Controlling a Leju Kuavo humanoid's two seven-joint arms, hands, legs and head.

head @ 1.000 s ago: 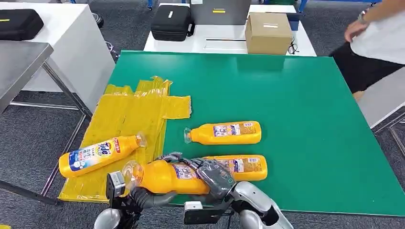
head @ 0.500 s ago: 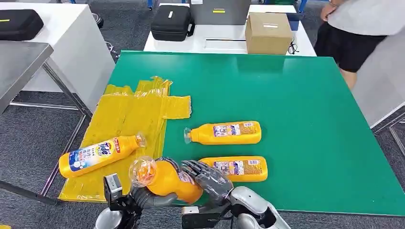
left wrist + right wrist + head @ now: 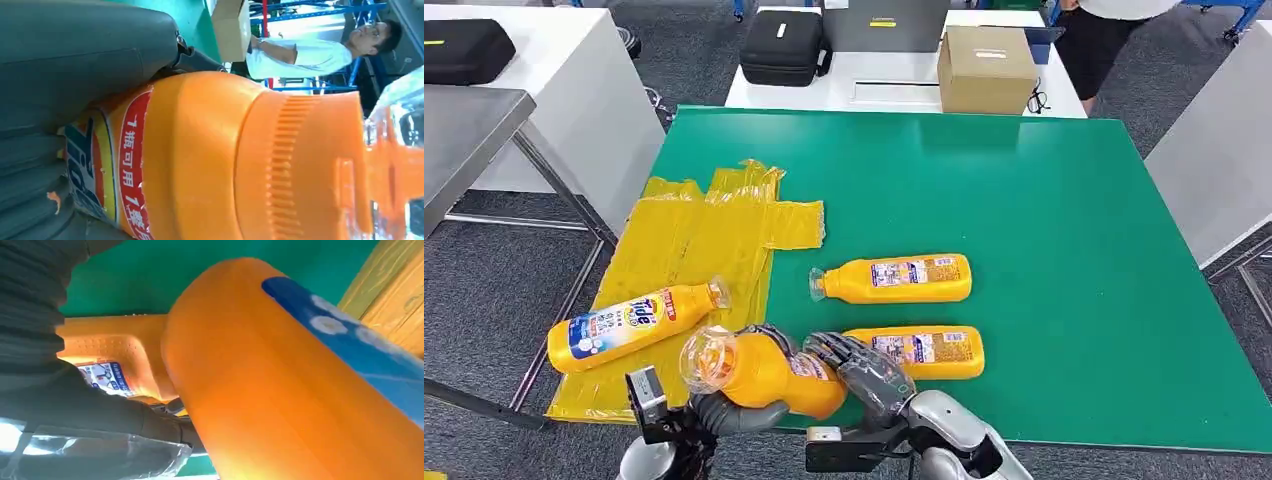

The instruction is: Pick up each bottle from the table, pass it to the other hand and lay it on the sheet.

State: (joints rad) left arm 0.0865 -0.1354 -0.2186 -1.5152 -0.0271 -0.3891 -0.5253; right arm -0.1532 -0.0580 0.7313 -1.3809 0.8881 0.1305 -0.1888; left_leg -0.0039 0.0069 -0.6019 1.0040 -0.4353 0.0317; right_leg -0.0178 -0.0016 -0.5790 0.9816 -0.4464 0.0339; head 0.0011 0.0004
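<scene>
From my head view, the held bottle point(image 3: 769, 375) covers most of the left hand point(image 3: 724, 410), so I can't judge its grip; the right hand point(image 3: 864, 372) hides little of the bottle's base. That hand covers the neck of the near table bottle point(image 3: 929, 352). The person point(image 3: 1104, 25) is cut off at the top edge. Most label print is probably too small to read.

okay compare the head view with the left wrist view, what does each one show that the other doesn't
Head view alone: the yellow sheet with one bottle lying on it, two more bottles on the green table, and the right hand.

Left wrist view alone: the held bottle's ribbed cap and red label text up close.

Both: the held bottle, the left hand, the cardboard box.
</scene>
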